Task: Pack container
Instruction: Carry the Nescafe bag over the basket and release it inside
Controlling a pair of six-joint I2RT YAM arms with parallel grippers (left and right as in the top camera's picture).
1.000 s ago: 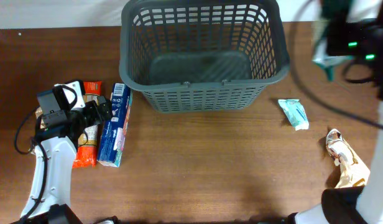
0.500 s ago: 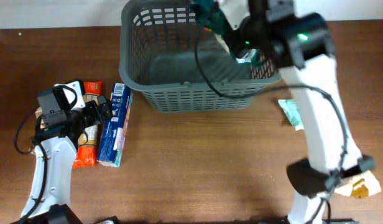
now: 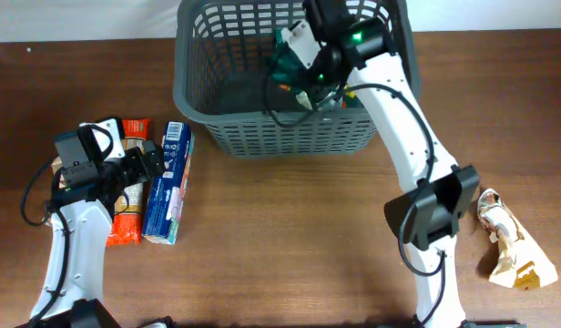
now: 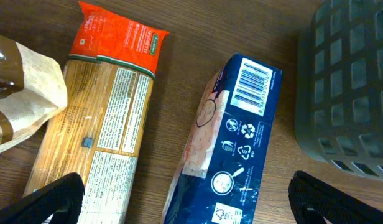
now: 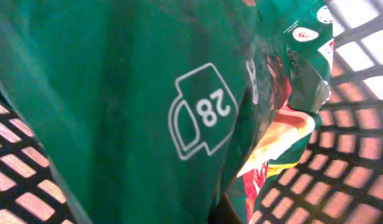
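The dark grey lattice basket [image 3: 262, 141] stands at the back middle of the table; its wall also shows in the left wrist view [image 4: 353, 93] and its lattice in the right wrist view [image 5: 347, 155]. My right gripper [image 3: 303, 77] reaches down inside the basket and holds a green food packet [image 3: 288, 62], which fills the right wrist view [image 5: 129, 93]; the fingers are mostly hidden behind it. My left gripper [image 3: 144, 162] is open and empty, hovering [image 4: 198, 208] above a blue box [image 3: 168, 187] [image 4: 235, 143] and an orange pasta packet [image 3: 126, 223] [image 4: 110, 106] left of the basket.
A brown paper bag [image 4: 17, 93] lies by the pasta packet at the far left. A tan and white crumpled packet [image 3: 508, 241] lies at the right front. The right arm [image 3: 417, 146] stretches across the basket's right front corner.
The right arm swung in from the right and lowered the green packet from the basket's rim down into the basket. The left arm has not moved.
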